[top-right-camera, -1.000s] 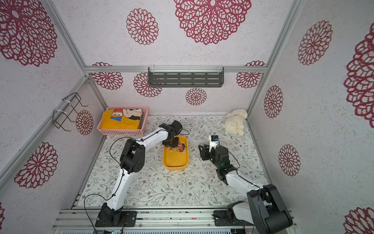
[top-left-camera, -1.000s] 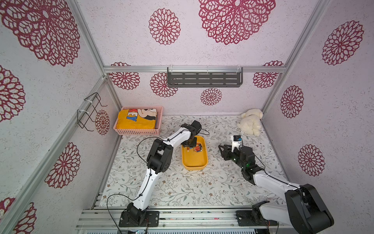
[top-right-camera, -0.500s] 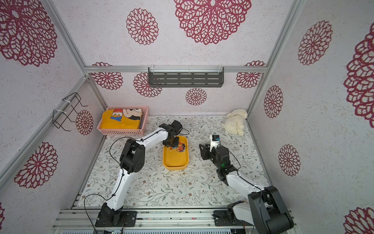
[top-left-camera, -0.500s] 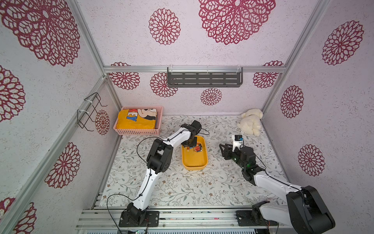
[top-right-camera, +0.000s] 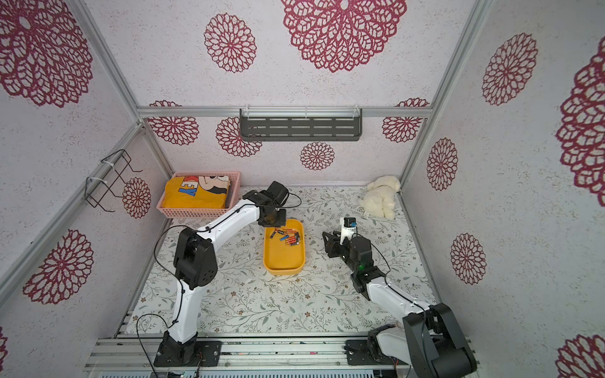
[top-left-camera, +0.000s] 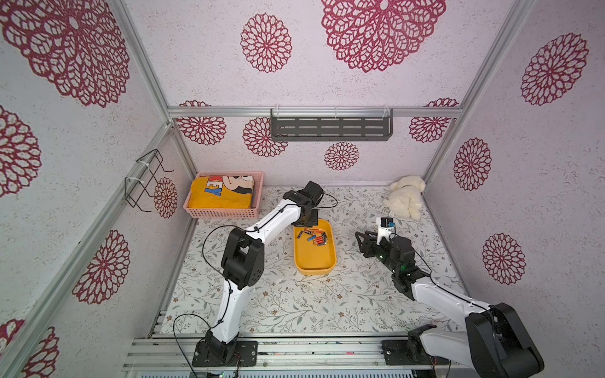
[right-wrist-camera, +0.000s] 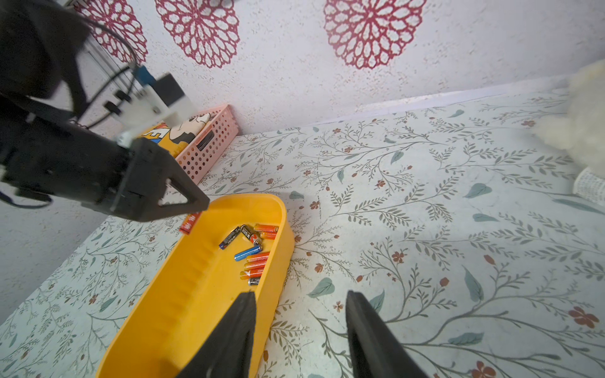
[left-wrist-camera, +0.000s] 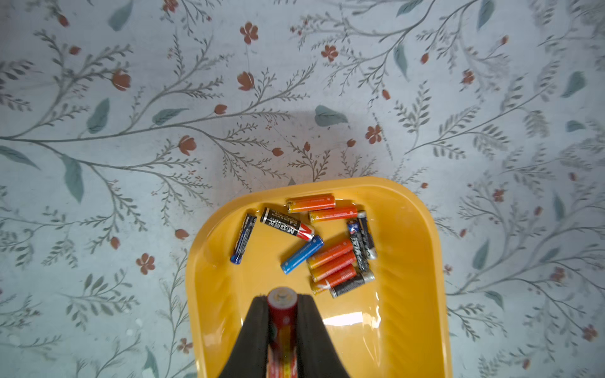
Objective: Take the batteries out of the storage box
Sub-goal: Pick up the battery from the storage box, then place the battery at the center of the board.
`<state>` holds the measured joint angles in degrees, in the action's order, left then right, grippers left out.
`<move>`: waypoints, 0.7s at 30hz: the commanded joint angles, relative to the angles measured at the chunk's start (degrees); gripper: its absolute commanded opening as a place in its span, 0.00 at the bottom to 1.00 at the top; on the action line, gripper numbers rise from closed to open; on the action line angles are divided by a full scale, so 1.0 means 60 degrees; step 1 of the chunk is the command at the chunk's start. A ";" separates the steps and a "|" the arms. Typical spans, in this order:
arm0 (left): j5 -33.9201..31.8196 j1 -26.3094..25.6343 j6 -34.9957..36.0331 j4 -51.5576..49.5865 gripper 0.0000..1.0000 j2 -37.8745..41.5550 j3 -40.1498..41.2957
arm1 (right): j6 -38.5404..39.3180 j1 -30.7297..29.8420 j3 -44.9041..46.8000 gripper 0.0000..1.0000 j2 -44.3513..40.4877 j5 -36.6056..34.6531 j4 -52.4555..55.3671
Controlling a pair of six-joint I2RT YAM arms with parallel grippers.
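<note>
The left claw (left-wrist-camera: 281, 298) is squeezing tight on one red battery (left-wrist-camera: 282, 319), holding it up over the yellow storage box (left-wrist-camera: 409, 294); the other batteries (left-wrist-camera: 330, 258) are lying in a little heap at one end of the box; the right claw (right-wrist-camera: 300, 294) is hanging open beside the box wall, fingers well apart, holding nothing; the box is sitting on the flowery table (top-left-camera: 294, 304) between both arms.

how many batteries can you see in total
12. Eleven batteries lie loose in the storage box, bunched toward one end; one red battery is gripped by the left gripper. Overlapping ones might hide another.
</note>
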<state>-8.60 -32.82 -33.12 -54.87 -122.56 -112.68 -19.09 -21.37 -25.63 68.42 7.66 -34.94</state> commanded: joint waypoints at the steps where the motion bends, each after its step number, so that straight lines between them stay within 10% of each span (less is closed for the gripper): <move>1: -0.0261 0.0505 -0.0222 0.0162 0.00 0.0834 0.1033 | 0.0642 -0.0403 -0.0344 0.51 -0.0312 0.0465 -0.0313; 21: 0.0051 0.1663 0.0174 0.1582 0.00 -0.0573 0.2800 | 0.1155 -0.1819 -0.2454 0.51 0.1644 -0.0295 0.1538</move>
<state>-8.75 -22.61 -32.67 -47.37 -125.62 -94.24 -13.06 -31.99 -38.54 78.30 7.79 -26.30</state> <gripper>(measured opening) 0.108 0.514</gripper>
